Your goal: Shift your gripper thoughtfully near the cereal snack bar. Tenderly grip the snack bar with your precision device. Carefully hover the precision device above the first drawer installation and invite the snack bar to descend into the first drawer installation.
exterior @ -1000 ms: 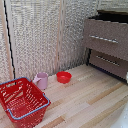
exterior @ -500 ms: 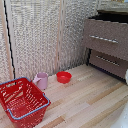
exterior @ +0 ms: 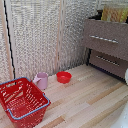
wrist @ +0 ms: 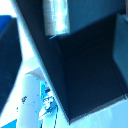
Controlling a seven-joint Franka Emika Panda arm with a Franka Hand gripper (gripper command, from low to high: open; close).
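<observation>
A: Is the gripper spread or pinching?
B: Can't tell; it's out of sight.
A: And the cereal snack bar (exterior: 114,13)?
B: Atop the first drawer installation (exterior: 106,39), above the wood floor (exterior: 85,100), edge cropped.

It looks like a mock-up of a home room, staged rather than lived in. A pale plank tabletop (exterior: 90,95) carries household things: a red wire basket (exterior: 22,100), a pink mug (exterior: 41,80) and a red bowl (exterior: 63,77). A brown wood-grain cabinet (exterior: 107,45) with silver bar handles (exterior: 104,39) stands at one edge. Woven, textured panels (exterior: 35,35) close the scene in behind, like screens around a test set.
</observation>
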